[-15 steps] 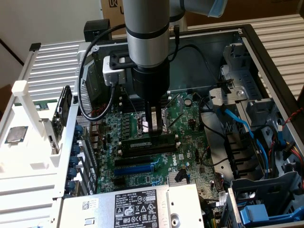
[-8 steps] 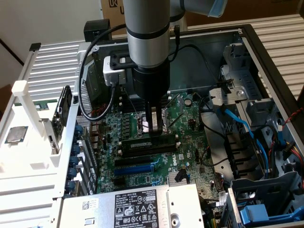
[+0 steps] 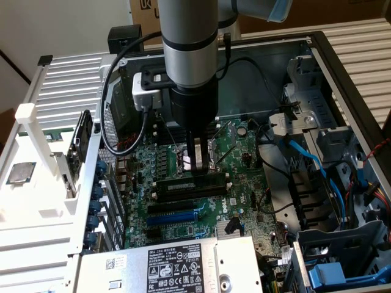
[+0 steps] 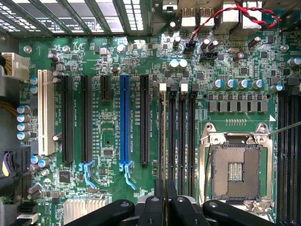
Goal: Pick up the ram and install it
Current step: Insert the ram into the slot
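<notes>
We find the arm (image 3: 189,49) upright above the motherboard (image 3: 243,180), tool (image 3: 197,163) pointing straight down, clenched on the ram (image 3: 177,184), which stands edgewise at the memory slots (image 4: 181,141).

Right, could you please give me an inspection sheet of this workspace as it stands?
Surface: green motherboard inside an open computer case; its CPU socket is empty.
Job's things: the ram stands on edge along a black memory slot; whether it is seated cannot be told.
Clutter: white fixture with a CPU chip and other parts, left of the case.
Grippers: gripper closed on the ram's top edge.
Cables: blue cables at the exterior view's right; black cable looping off the arm.
Surroundings: power supply; cardboard box behind the case.
</notes>
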`<act>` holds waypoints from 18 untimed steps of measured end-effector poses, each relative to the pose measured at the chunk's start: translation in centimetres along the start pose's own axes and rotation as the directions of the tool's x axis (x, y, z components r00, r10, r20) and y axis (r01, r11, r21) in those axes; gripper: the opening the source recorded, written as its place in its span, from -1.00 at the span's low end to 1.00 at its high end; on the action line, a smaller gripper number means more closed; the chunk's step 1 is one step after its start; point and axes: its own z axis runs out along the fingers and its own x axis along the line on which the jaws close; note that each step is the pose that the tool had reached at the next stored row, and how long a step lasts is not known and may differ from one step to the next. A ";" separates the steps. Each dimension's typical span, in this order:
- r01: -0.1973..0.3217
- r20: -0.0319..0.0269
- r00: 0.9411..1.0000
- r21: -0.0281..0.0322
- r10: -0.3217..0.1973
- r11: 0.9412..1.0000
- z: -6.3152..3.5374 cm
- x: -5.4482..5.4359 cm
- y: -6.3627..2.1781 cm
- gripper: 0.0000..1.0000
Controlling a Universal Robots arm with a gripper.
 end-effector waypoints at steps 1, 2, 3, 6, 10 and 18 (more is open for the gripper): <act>0.000 0.000 1.000 0.000 0.000 1.000 0.01 0.0 0.00 -0.76; 0.000 0.000 1.000 0.000 0.000 1.000 0.06 0.0 0.00 -0.76; 0.000 0.000 1.000 0.000 0.000 1.000 0.10 0.0 0.00 -0.76; 0.000 0.000 1.000 0.000 0.000 1.000 0.11 0.0 0.00 -0.76; 0.000 0.000 1.000 0.000 0.000 1.000 0.14 0.0 0.00 -0.76; 0.000 0.000 1.000 0.000 0.000 1.000 0.22 0.0 0.00 -0.76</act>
